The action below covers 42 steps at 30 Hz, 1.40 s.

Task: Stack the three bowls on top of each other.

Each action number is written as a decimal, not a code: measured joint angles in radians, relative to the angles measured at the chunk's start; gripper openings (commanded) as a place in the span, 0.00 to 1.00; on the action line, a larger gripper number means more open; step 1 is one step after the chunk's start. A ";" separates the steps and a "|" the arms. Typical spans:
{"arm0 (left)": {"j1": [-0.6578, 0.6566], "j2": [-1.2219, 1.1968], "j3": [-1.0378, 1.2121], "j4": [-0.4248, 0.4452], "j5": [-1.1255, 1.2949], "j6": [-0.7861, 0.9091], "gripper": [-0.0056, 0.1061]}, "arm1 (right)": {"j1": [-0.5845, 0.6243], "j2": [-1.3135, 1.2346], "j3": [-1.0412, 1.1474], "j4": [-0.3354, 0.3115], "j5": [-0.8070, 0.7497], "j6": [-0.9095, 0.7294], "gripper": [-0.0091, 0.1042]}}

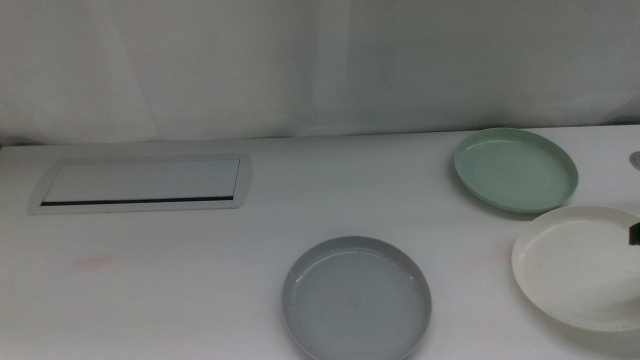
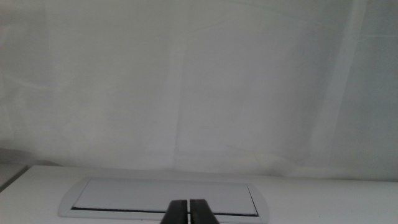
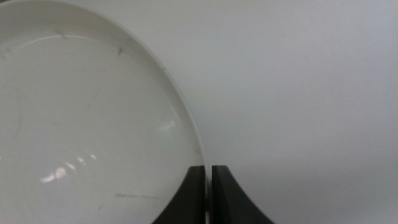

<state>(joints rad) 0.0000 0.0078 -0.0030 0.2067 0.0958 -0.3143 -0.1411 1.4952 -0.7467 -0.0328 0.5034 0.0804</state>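
Two bowls lie apart on the white table in the middle view, and a third is held just above the table. The grey bowl (image 1: 357, 298) is at the front centre, the pale mint green bowl (image 1: 515, 168) at the back right, and the off-white bowl (image 1: 580, 265) at the front right. My right gripper (image 3: 208, 186) is shut on the off-white bowl's (image 3: 93, 124) rim at its right side. In the middle view only a dark bit of the right gripper (image 1: 634, 233) shows at the right edge. My left gripper (image 2: 189, 211) is shut and empty, and out of the middle view.
A flat white rectangular panel with a dark slot (image 1: 140, 183) is set in the table at the back left. It also shows in the left wrist view (image 2: 165, 196), just beyond the left gripper. A white curtain hangs behind the table.
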 measured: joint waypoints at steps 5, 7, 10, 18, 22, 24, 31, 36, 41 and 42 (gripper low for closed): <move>0.000 0.000 0.000 0.000 0.000 0.000 0.02 | 0.000 -0.093 0.000 0.000 0.040 0.000 0.06; 0.000 0.000 0.000 0.000 0.000 0.000 0.02 | 0.000 -0.128 0.002 0.000 0.059 0.002 0.06; 0.000 0.000 0.000 0.000 0.000 0.000 0.02 | 0.000 -0.183 0.002 0.000 0.092 0.005 0.06; 0.000 0.000 0.000 0.000 0.000 0.000 0.02 | 0.000 -0.326 -0.042 0.056 0.214 -0.035 0.06; 0.000 0.000 0.000 0.000 0.000 0.000 0.02 | 0.005 -0.355 -0.140 0.232 0.294 -0.145 0.06; 0.000 0.000 0.000 0.000 0.000 0.000 0.02 | 0.024 -0.355 -0.176 0.296 0.312 -0.177 0.06; 0.000 0.000 0.000 0.000 0.000 0.000 0.02 | 0.202 -0.340 -0.216 0.371 0.325 -0.183 0.06; 0.000 0.000 0.000 0.000 0.000 0.000 0.02 | 0.354 -0.265 -0.216 0.376 0.269 -0.133 0.06; 0.000 0.000 0.000 0.000 0.000 0.000 0.02 | 0.479 -0.162 -0.216 0.382 0.198 -0.091 0.06; 0.000 0.000 0.000 0.000 0.000 0.000 0.02 | 0.500 -0.139 -0.216 0.382 0.185 -0.089 0.06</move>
<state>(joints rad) 0.0000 0.0078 -0.0030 0.2067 0.0958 -0.3143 0.3593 1.3564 -0.9626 0.3487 0.6881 -0.0083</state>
